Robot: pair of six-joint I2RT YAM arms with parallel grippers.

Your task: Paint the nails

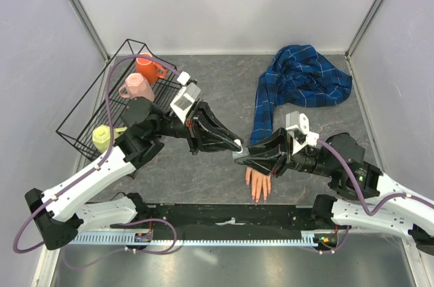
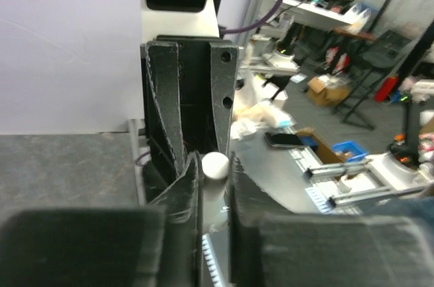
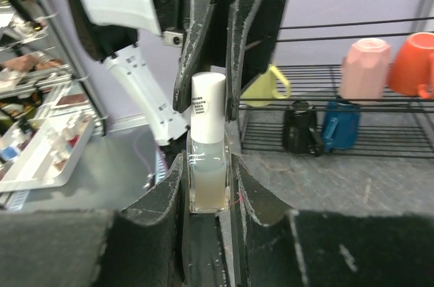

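Note:
The pale peach mannequin hand (image 1: 259, 184) lies palm down near the front edge, fingers toward the arm bases. Its nails are too small to make out. Its blue plaid sleeve (image 1: 302, 78) runs to the back right. A small clear bottle (image 3: 207, 178) with a white cap (image 3: 207, 97) is held just left of the wrist, above the table. My right gripper (image 1: 243, 159) (image 3: 207, 168) is shut on the bottle's glass body. My left gripper (image 1: 237, 144) (image 2: 215, 168) faces it and is shut on the white cap (image 2: 215, 165).
A black wire rack (image 1: 85, 121) stands at the back left with an orange mug (image 1: 146, 66), a pink mug (image 1: 135, 87) and a yellow mug (image 1: 103, 136). Grey enclosure walls stand on three sides. A black rail (image 1: 230, 216) runs along the front.

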